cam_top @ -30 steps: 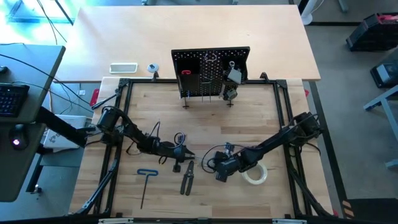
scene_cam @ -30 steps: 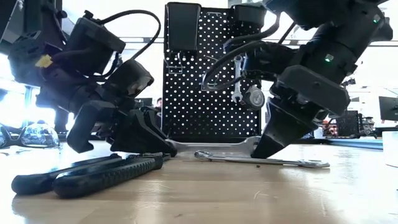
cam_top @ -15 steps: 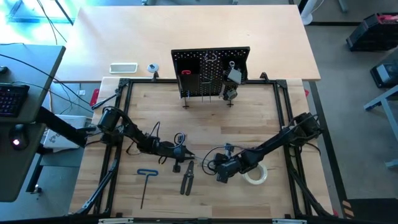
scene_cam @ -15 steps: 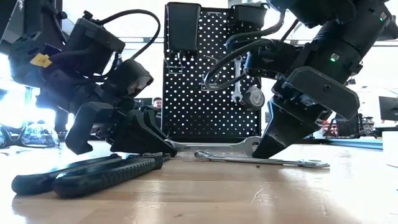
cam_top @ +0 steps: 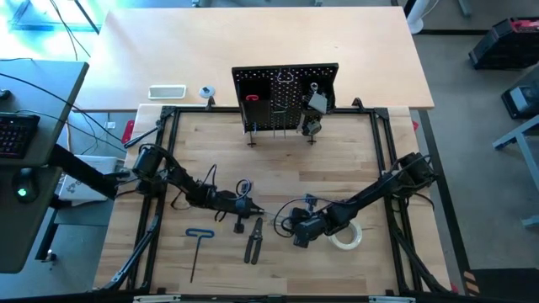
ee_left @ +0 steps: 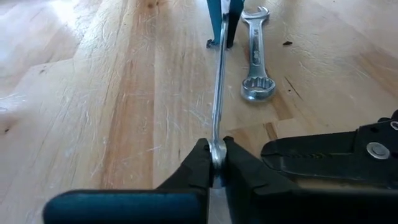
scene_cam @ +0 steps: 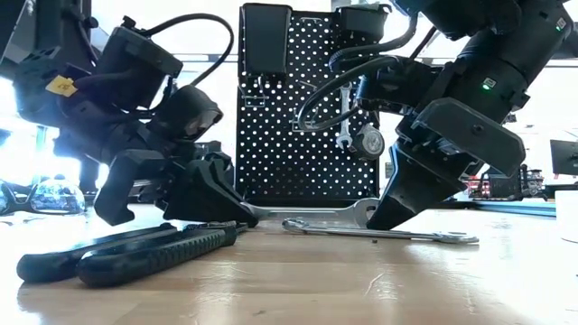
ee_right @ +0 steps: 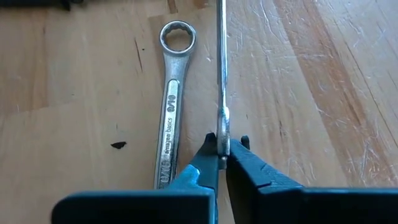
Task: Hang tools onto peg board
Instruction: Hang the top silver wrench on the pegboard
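From above, the left gripper (cam_top: 250, 206) and the right gripper (cam_top: 286, 225) were low over the middle of the wooden table (cam_top: 337, 160), facing each other near the front. Black-handled pliers (cam_top: 253, 242) lay just in front of the left gripper, a blue T-handle key (cam_top: 196, 249) farther to the left, and a clear tape roll (cam_top: 345, 237) beside the right arm. The peg board (cam_top: 285, 98) stood upright at the far edge, well apart from both grippers, with a red-handled tool (cam_top: 251, 98) and other items already on it.

At table height, both grippers reached down to the tabletop in front of the peg board (scene_cam: 298, 117). A thin wrench (scene_cam: 379, 233) lay along the table between them, and the pliers (scene_cam: 135, 251) rested at the near left.

In the left wrist view, the left gripper (ee_left: 214, 163) had its fingers closed on one end of the thin wrench (ee_left: 219, 81), which stood on edge. A second, shorter wrench (ee_left: 256, 59) lay flat beside it, and the pliers (ee_left: 336, 155) sat close by.

In the right wrist view, the right gripper (ee_right: 222, 149) pinched the other end of the same thin wrench (ee_right: 221, 62), with the shorter wrench (ee_right: 171, 106) lying flat just beside it.
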